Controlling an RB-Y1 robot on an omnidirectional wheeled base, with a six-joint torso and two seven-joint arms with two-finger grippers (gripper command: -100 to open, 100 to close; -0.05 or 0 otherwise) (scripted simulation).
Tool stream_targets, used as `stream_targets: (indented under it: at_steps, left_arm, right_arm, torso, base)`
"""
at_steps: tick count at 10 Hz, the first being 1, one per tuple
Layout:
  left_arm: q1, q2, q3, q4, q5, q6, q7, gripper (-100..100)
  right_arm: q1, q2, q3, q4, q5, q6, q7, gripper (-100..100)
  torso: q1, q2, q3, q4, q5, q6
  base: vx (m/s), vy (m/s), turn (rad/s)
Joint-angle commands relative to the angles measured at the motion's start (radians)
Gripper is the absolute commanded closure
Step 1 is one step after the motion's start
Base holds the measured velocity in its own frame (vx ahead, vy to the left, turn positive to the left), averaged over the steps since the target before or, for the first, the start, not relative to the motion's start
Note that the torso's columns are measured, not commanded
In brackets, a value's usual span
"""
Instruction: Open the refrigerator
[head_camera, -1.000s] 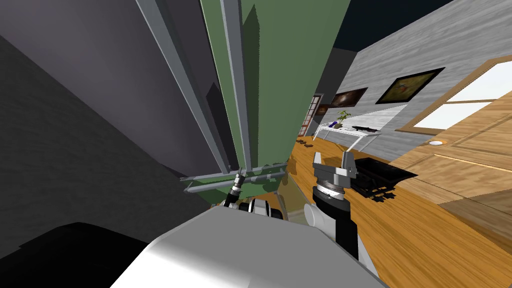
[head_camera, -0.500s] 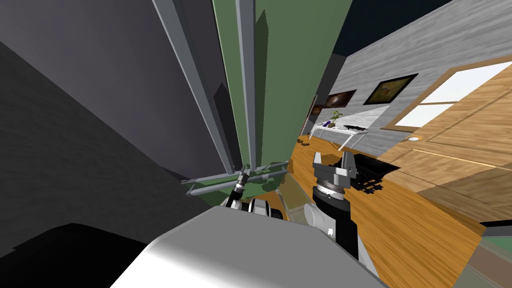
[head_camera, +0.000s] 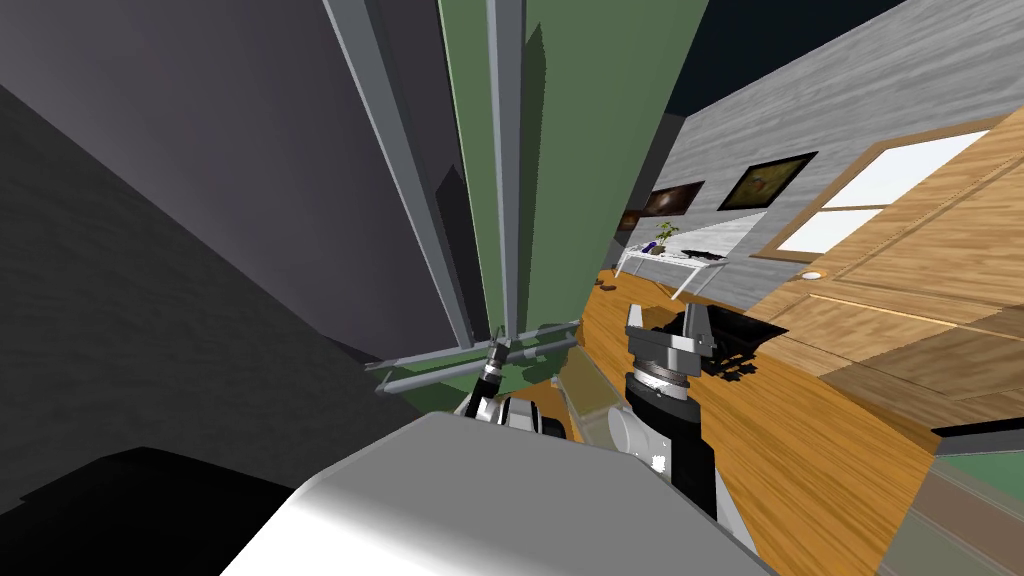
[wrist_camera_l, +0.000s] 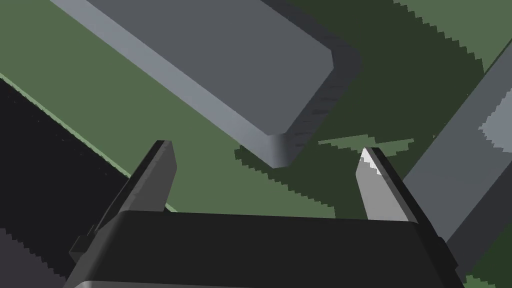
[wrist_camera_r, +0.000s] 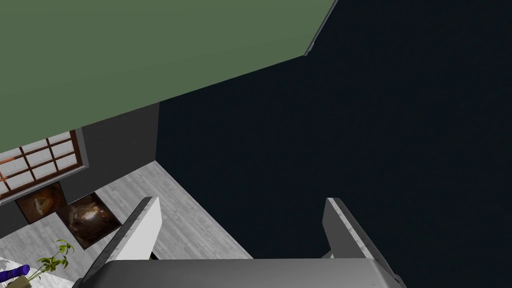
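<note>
The refrigerator has a green door and a dark grey door beside it, each with a long grey bar handle. My left gripper is at the lower ends of these handles, just above two horizontal grey bars. In the left wrist view the left gripper is open, and the blunt end of one grey handle sits just ahead of it, between the fingers and untouched. A second grey bar runs past the outer finger. My right gripper is held up to the right, open and empty.
A dark grey wall closes in on the left. To the right lies a wooden floor with a black rack on it. A white table with a plant stands at the far wall.
My head view has swung, so the refrigerator sits further right in the picture. The left gripper stays at the handles' lower ends, and the right arm has not moved.
</note>
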Motion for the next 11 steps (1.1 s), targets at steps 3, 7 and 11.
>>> stream_targets:
  at_steps: [3, 7, 11]
  left_arm:
    - [-0.018, -0.053, 0.000, -0.017, 0.007, 0.036, 0.002, -100]
    - [-0.023, -0.053, 0.001, -0.029, 0.011, 0.068, -0.003, -100]
    - [-0.009, -0.051, -0.003, -0.012, 0.005, 0.023, 0.004, 100]
  right_arm:
    - [0.000, 0.000, 0.000, 0.000, 0.000, 0.000, 0.000, 0]
    - [0.000, 0.000, 0.000, 0.000, 0.000, 0.000, 0.000, 0]
    - [0.000, 0.000, 0.000, 0.000, 0.000, 0.000, 0.000, 0]
  torso:
    - [0.002, 0.000, 0.000, 0.000, 0.000, 0.000]
    - [0.001, -0.005, -0.004, 0.004, 0.000, 0.001]
    - [0.001, 0.003, 0.002, 0.000, 0.001, 0.000]
  base:
    - [0.003, 0.004, 0.007]
    - [0.010, -0.003, 0.021]
    - [-0.007, 0.002, -0.033]
